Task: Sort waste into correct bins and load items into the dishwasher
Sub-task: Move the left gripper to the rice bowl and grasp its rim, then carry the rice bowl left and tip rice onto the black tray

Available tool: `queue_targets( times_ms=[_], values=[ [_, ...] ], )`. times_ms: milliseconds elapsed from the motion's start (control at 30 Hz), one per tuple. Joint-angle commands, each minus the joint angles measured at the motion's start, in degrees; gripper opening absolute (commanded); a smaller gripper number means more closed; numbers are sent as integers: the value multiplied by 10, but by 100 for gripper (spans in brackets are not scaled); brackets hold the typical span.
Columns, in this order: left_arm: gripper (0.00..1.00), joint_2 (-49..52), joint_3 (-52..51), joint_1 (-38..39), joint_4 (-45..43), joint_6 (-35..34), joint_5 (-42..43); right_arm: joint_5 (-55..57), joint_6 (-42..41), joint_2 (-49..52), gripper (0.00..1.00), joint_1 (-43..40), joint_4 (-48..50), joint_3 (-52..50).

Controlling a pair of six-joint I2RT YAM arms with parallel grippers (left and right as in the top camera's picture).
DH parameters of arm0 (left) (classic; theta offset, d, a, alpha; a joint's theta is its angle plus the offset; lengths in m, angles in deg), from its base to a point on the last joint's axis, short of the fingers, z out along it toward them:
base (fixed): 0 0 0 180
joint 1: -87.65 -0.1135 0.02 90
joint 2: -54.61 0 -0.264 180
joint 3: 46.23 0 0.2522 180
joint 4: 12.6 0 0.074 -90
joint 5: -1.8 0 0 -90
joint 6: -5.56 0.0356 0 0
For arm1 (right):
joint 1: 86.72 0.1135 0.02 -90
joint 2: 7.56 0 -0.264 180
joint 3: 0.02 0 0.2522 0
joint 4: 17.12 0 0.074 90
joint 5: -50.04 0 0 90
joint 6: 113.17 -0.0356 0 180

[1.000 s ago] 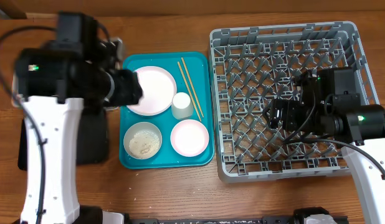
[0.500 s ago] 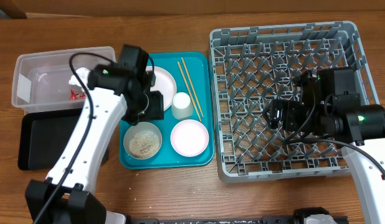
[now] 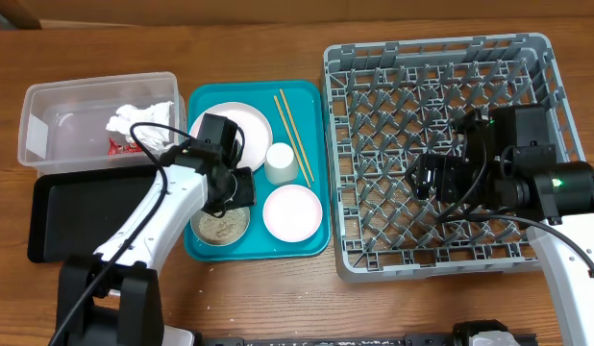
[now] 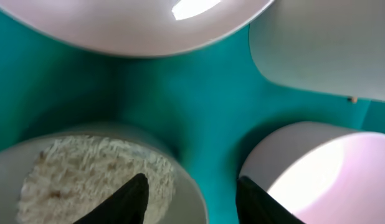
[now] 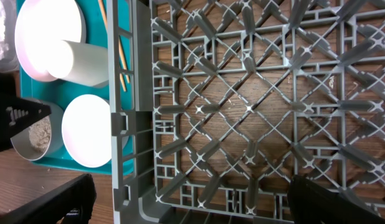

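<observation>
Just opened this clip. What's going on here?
The left gripper is down at the grey metal bowl of rice on the teal tray, straddling its rim with jaws apart, not clamped. The right gripper hangs open and empty over the dish rack, no dishes visible in it. The napkin and snack wrapper lie in the clear tub; the plate, cup, white bowl and chopsticks sit on the tray.

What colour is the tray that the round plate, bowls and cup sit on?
Teal. The flat rectangular tray shows best in the overhead view.
</observation>
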Motion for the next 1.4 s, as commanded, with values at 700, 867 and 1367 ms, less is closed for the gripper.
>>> queue_targets(
  times_ms=[700,867,1367],
  values=[
    [4,57,-19,3,-24,26,61,-4,0,1,100,-1,-2,14],
    [4,49,26,3,57,27,86,-4,0,1,100,-1,-2,14],
    [4,24,256,-37,337,81,94,-4,0,1,100,-1,-2,14]
  ],
)
